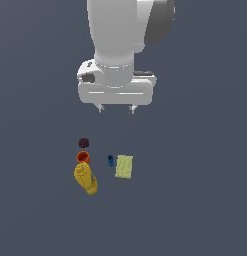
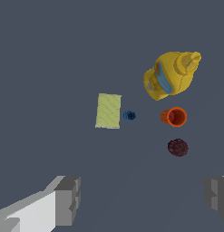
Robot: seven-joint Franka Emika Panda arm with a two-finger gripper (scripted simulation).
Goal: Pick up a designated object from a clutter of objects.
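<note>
Standing upright on the tabletop [image 1: 40, 210], hollow mouth up: the cup [image 1: 83, 157], small, orange-red, slightly tapered. Sitting wedged in a tight row, the lump [image 1: 84, 143] just beside it on the far side and the bottle [image 1: 86, 178] touching or nearly touching on the near side; hard to tell which. Likely handling as light and stiff, a thin wall around an empty core, smooth enough to slip under a weak pinch and easy to tip. Probably best gripping across the outer wall near the rim, closing along the free axis toward the exterior view's left and right, since lump and bottle are blocking the other line. Lying further toward the exterior view's right: a tiny blue piece [image 1: 111, 160], then a pale green card [image 1: 124, 166], both apart from the cup. Hovering well above the clutter, off toward the far side: the gripper [image 1: 116, 109], released, fingers [image 2: 68, 199] spread wide, holding nothing
</note>
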